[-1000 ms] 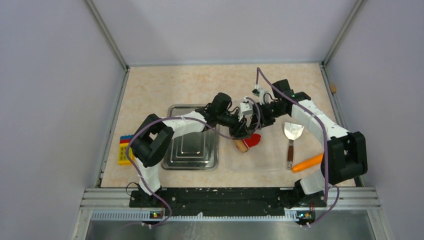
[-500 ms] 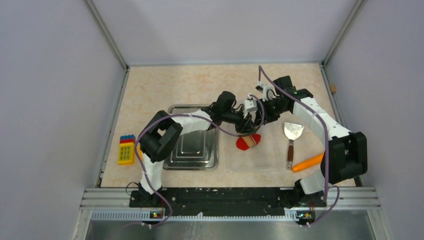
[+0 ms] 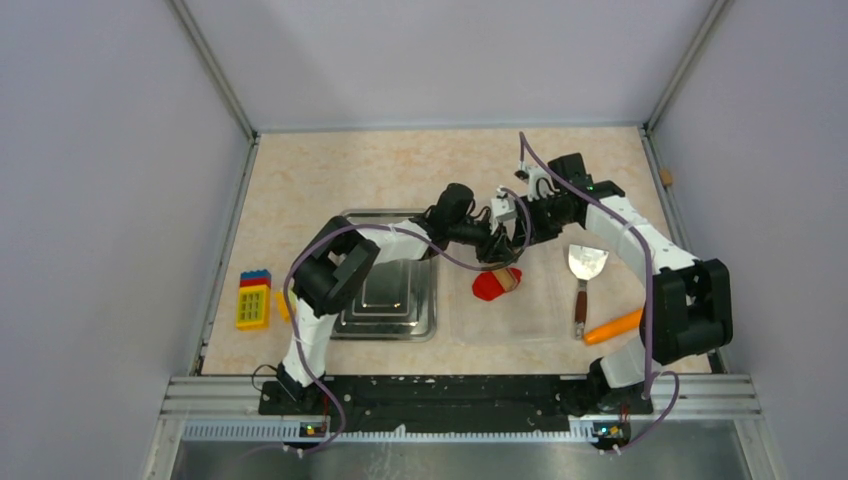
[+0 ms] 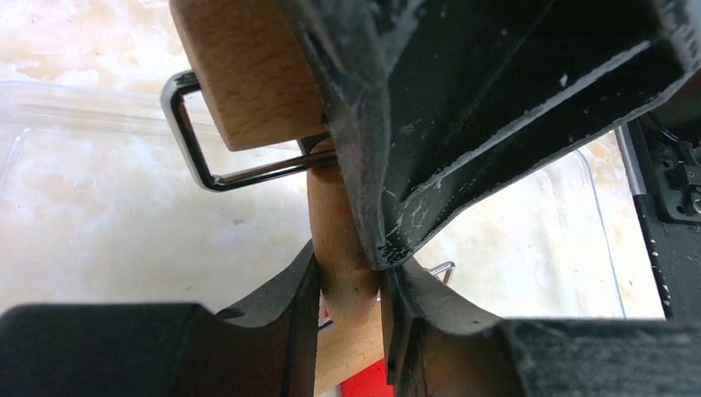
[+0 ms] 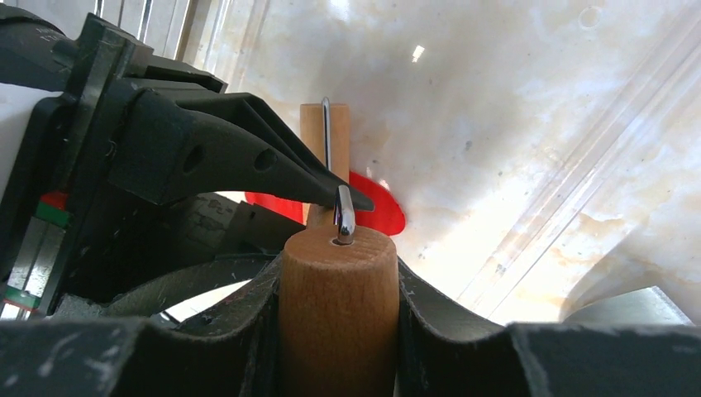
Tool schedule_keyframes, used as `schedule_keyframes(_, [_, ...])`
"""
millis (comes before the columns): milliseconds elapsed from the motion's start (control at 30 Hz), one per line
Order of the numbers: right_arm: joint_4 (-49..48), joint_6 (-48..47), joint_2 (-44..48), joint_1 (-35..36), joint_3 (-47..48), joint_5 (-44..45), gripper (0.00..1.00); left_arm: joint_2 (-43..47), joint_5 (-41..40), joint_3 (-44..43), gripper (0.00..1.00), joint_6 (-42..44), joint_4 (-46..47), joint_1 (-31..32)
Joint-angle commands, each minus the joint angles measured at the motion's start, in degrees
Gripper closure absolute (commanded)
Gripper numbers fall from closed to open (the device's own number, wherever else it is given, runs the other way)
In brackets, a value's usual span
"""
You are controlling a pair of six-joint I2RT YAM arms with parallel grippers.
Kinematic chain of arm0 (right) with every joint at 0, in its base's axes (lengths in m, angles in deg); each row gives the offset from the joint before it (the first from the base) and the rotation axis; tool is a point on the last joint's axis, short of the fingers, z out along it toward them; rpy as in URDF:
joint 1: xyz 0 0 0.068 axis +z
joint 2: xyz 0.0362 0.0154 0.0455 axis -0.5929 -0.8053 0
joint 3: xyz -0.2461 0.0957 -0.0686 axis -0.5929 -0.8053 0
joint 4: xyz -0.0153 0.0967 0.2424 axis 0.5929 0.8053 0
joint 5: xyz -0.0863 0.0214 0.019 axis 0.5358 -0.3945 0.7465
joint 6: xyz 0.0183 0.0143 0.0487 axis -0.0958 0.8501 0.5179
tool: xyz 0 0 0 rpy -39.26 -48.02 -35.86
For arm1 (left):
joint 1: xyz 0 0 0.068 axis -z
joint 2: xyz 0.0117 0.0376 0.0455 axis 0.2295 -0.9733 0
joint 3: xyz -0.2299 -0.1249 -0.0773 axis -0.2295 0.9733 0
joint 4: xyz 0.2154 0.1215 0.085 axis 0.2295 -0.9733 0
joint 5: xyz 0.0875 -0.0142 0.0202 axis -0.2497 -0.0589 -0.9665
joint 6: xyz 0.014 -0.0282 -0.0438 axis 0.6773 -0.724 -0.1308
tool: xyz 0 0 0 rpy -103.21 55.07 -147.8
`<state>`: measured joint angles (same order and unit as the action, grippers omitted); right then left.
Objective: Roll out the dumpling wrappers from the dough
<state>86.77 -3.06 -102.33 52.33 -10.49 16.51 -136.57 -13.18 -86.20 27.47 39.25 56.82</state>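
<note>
Now left gripper point(image 4: 347, 277), right gripper point(image 5: 337, 281) clamp wooden roller point(image 4: 248, 83), seemingly on dough point(image 3: 490, 287).

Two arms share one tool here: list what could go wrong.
Left jaws and right jaws both clamp the wooden roller; mismatched pulls could twist it loose. The dough lies on a clear sheet; a push might slide the sheet or leave dough stuck to the roller.

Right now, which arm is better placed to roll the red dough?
Probably the left: the left pincer clamps the rolling tool's handle, just above the dough. The right pincer only squeezes the tool's upper roller.
</note>
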Motion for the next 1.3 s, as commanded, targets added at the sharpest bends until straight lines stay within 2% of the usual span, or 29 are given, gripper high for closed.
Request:
schedule_keyframes(0, [0.38, -4.52, -3.03, 0.35, -3.26, 5.67, 1.00, -5.11, -2.80, 1.26, 1.00, -2.85, -2.66, 0.37])
schedule_keyframes(233, [2.18, -5.70, -3.46, -2.44, -2.74, 7.37, 1.00, -9.16, -3.05, -1.74, 1.00, -4.46, -0.47, 1.54])
schedule_keyframes(467, [2.68, -6.05, -2.80, -6.19, -0.68, 8.04, 1.00, -11.76, -3.00, -8.72, 1.00, -8.58, 1.81, 2.83])
schedule_keyframes(667, [4.31, -7.03, 0.44, -6.87, 4.27, 4.00, 1.00, -10.08, -2.85, -14.61, 1.00, -11.63, 1.74, 2.10])
schedule_keyframes(700, [4.63, -7.03, 1.19, -6.85, 5.05, 3.42, 1.00, -8.92, -3.32, -14.95, 0.96, -12.26, 1.80, 1.89])
schedule_keyframes(733, [5.06, -7.22, 1.98, -6.90, 5.71, 2.80, 1.00, -7.52, -3.62, -14.60, 0.86, -12.47, 1.95, 1.75])
schedule_keyframes(833, [7.60, -9.45, 3.77, -6.86, 7.56, 0.53, 1.00, -1.02, -2.76, -10.37, 0.64, -8.54, 2.35, 1.46])
schedule_keyframes(933, [10.19, -12.99, 5.73, -6.87, 8.82, -2.89, 1.00, 8.67, -1.64, 0.42, 0.53, 2.52, 4.07, 1.09])
schedule_keyframes(1067, [10.31, -18.88, 10.43, -6.82, 8.03, -9.08, 1.00, 21.65, -0.65, 15.38, 0.49, 13.75, 4.69, 0.26])
schedule_keyframes(1167, [8.41, -24.54, 14.65, -6.51, 5.99, -13.89, 1.00, 26.91, -1.77, 20.01, 0.48, 15.36, 5.48, -1.55])
schedule_keyframes(1267, [7.23, -33.32, 18.85, -3.23, 3.37, -15.62, 1.00, 28.40, -1.62, 22.14, 0.48, 19.98, 9.78, -2.05])
